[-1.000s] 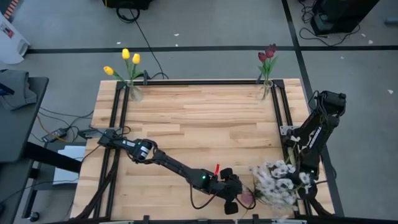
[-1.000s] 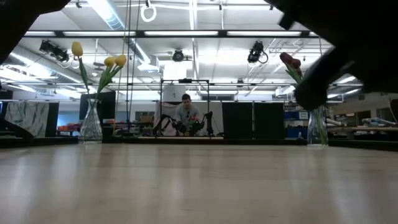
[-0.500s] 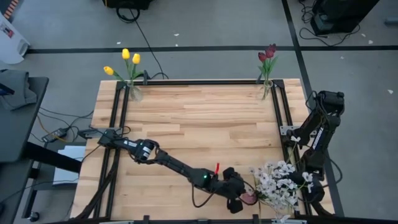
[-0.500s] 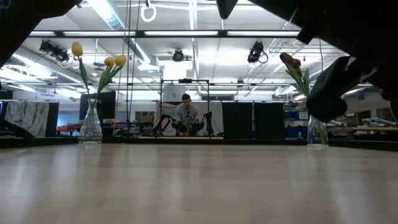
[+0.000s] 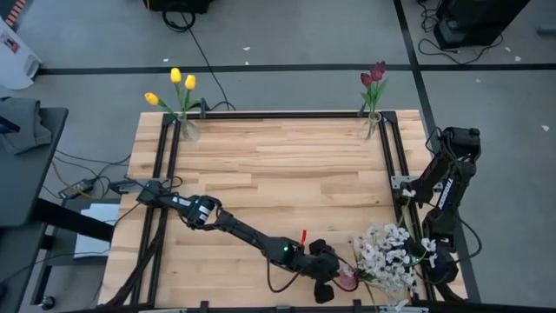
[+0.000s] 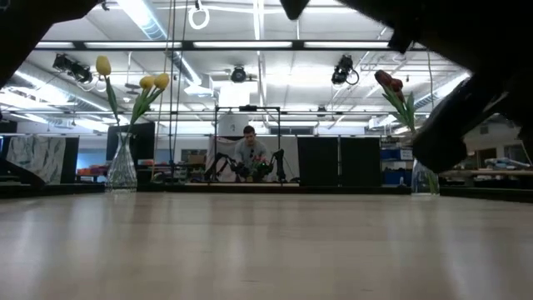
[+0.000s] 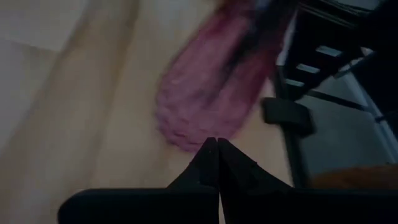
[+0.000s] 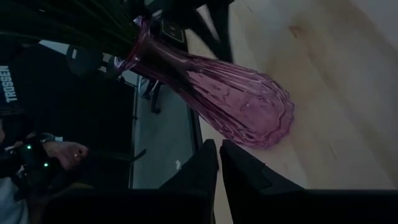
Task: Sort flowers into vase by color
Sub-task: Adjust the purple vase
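Down at the counter's (image 5: 278, 165) near edge, the left gripper (image 5: 325, 287) has its jaws pressed together, empty, just beside a purple glass vase (image 5: 347, 277) standing upright. The right gripper (image 5: 432, 261) has its jaws nearly closed, gripping nothing visible, by the whitish blossom spray (image 5: 388, 256) spilling from that vase. Yellow tulips (image 5: 176, 85) and dark red tulips (image 5: 373, 75) stand in clear vases at the far corners.

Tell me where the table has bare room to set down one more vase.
The wide middle of the wooden table is bare, between the yellow tulips' vase and the dark red tulips' vase at the far corners. The near left part is bare too. The near right corner is crowded: the pink vase, white blossoms, left hand and right hand.
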Motion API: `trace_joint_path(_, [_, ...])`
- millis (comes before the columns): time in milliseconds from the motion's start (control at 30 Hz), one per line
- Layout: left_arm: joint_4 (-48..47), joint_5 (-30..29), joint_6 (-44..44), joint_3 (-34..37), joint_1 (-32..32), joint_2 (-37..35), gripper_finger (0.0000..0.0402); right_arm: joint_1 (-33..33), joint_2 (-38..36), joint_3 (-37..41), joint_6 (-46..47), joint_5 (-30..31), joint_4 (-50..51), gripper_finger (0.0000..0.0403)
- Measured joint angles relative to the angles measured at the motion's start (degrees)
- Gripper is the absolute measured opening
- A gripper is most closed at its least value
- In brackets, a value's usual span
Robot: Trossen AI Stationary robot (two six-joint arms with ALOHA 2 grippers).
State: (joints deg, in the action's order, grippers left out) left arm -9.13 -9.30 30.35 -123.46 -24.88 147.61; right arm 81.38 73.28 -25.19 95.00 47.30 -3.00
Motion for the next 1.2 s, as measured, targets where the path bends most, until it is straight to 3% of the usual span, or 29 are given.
trace_joint_path(367, [3.10,-3.08,1.81,-0.04,-0.17,0.00,0.0000,0.02,0.00,0.00,-0.13,0.21,-0.84,0.0038])
trace_joint_path(700, [15.28,-1.50,1.71,-0.16,0.54,1.82,0.0000,0.08,0.02,0.00,-0.22,0.15,-1.25,0.0038])
trace_joint_path(1200, [15.66,-2.40,3.27,-0.07,1.69,2.13,0.0000,1.07,-0.68,0.00,-0.90,0.60,-1.08,0.0038])
